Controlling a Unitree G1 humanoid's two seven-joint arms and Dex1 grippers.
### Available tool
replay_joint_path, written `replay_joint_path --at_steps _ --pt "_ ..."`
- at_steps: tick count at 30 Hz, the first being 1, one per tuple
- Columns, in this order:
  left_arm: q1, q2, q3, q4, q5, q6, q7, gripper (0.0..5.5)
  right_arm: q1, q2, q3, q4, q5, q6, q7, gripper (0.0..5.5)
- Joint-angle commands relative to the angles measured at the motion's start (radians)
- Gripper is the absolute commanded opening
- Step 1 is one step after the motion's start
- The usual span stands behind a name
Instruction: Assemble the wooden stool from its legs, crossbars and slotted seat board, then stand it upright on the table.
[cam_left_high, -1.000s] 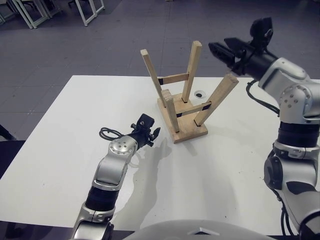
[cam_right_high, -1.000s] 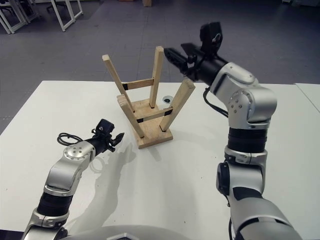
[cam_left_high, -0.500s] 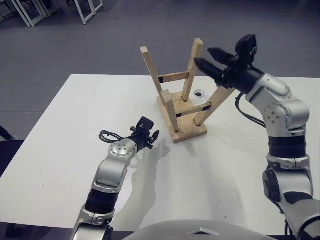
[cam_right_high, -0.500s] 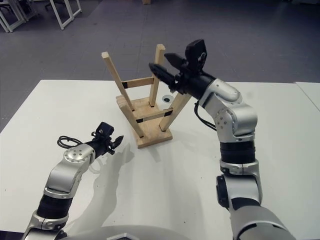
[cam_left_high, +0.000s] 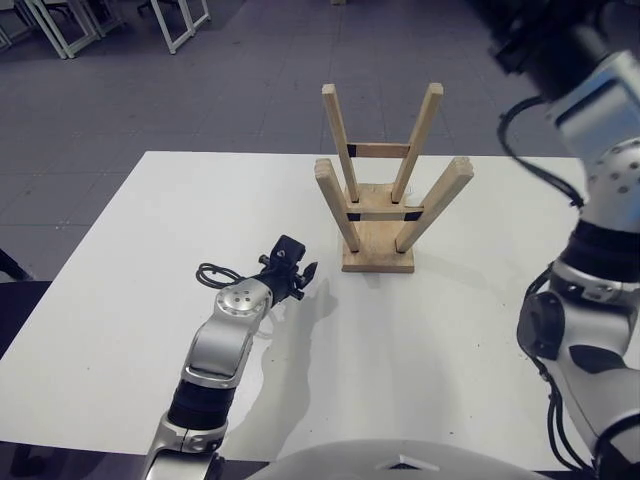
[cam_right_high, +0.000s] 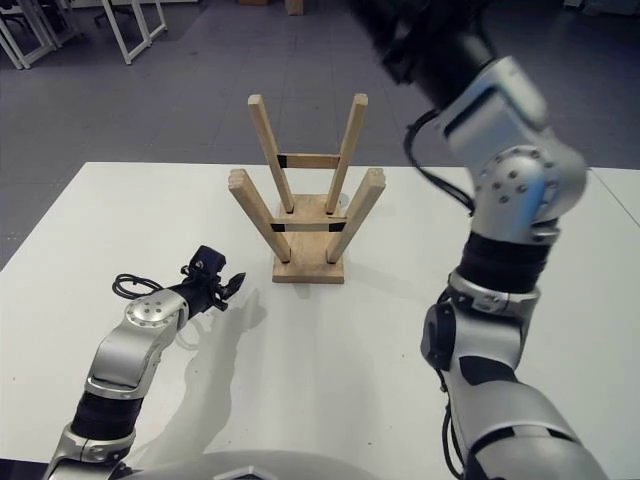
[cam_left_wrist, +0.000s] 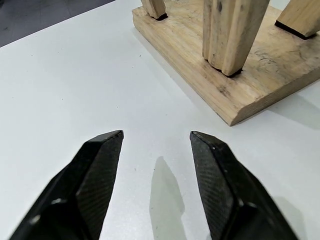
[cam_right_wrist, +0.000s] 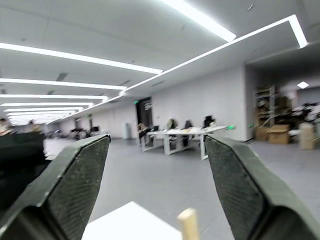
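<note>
Left tool (cam_left_wrist: 156, 134) spread above white table (cam_left_high: 120, 250), grey floor (cam_left_high: 230, 90)

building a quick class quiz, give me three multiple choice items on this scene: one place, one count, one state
1. Where is the stool's seat board?
A. on a chair
B. flat on the table
C. in a box
2. How many legs point up from it?
A. two
B. three
C. four
3. What is the left gripper's state?
A. open, holding nothing
B. shut on a leg
C. shut on the seat board
Answers: B, the board lies on the white tabletop; C, four leg ends rise above it; A, its fingers are spread over bare table.
</note>
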Motion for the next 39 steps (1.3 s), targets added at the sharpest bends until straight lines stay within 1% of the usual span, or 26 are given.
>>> replay_joint_path --at_steps 1,3,5,7,9,11,14,17,19,21,24,25,27,30,32,36,37,39 --pt "-0.013 0.021 0.083 -0.049 -0.008 -0.003 0.032 2.49 0.136 -0.161 0.014 0.165 -0.182 -0.081 0.029 3.46" --pt "-0.009 0.041 0.142 -0.066 -0.004 -0.015 0.05 2.49 0.242 -0.225 0.097 0.265 -0.315 -0.184 0.084 3.46" --pt "-0.008 0.051 0.209 -0.08 0.003 -0.042 0.086 2.49 0.317 -0.224 0.183 0.324 -0.396 -0.267 0.156 3.46" --pt "-0.005 0.049 0.268 -0.078 0.011 -0.076 0.134 2.49 0.342 -0.181 0.261 0.413 -0.465 -0.369 0.208 3.46" --pt "0.001 0.047 0.296 -0.066 0.013 -0.099 0.159 2.49 0.328 -0.115 0.319 0.538 -0.52 -0.474 0.239 3.46" --pt "0.012 0.046 0.294 -0.062 0.008 -0.109 0.16 2.49 0.299 -0.059 0.354 0.656 -0.563 -0.571 0.254 3.46" --pt "0.025 0.039 0.278 -0.06 0.003 -0.113 0.155 2.49 0.282 -0.015 0.422 0.771 -0.646 -0.706 0.293 3.46" --pt "0.019 0.047 0.283 -0.053 0.003 -0.12 0.154 2.49 0.317 -0.02 0.459 0.747 -0.691 -0.817 0.352 3.46" --pt "0.013 0.055 0.302 -0.047 0.003 -0.129 0.159 2.49 0.379 -0.044 0.478 0.613 -0.688 -0.868 0.42 3.46" --pt "0.01 0.063 0.326 -0.044 0.003 -0.139 0.165 2.49 0.474 -0.065 0.503 0.365 -0.638 -0.858 0.499 3.46" --pt "-0.001 0.072 0.354 -0.037 0.006 -0.153 0.177 2.49 0.594 -0.085 0.529 -0.027 -0.501 -0.707 0.558 3.46" --pt "-0.004 0.075 0.359 -0.034 0.007 -0.153 0.178 2.49 0.616 -0.089 0.531 -0.13 -0.451 -0.646 0.561 3.46" --pt "-0.004 0.076 0.365 -0.028 0.007 -0.157 0.177 2.49 0.62 -0.09 0.523 -0.243 -0.389 -0.558 0.557 3.46" --pt "0.001 0.063 0.359 -0.027 0.009 -0.162 0.185 2.49 0.575 -0.074 0.491 -0.239 -0.367 -0.481 0.521 3.46" --pt "0.0 0.058 0.35 -0.022 0.009 -0.162 0.186 2.49 0.576 -0.12 0.484 -0.194 -0.422 -0.487 0.528 3.46" --pt "0.025 0.071 0.287 -0.052 -0.018 -0.073 0.124 2.49 0.603 -0.317 0.475 0.113 -0.595 -0.619 0.597 3.46" --pt "0.027 0.076 0.272 -0.063 -0.026 -0.05 0.109 2.49 0.596 -0.341 0.481 0.188 -0.633 -0.666 0.601 3.46" --pt "0.02 0.075 0.252 -0.079 -0.032 -0.024 0.1 2.49 0.527 -0.319 0.481 0.358 -0.684 -0.729 0.555 3.46"
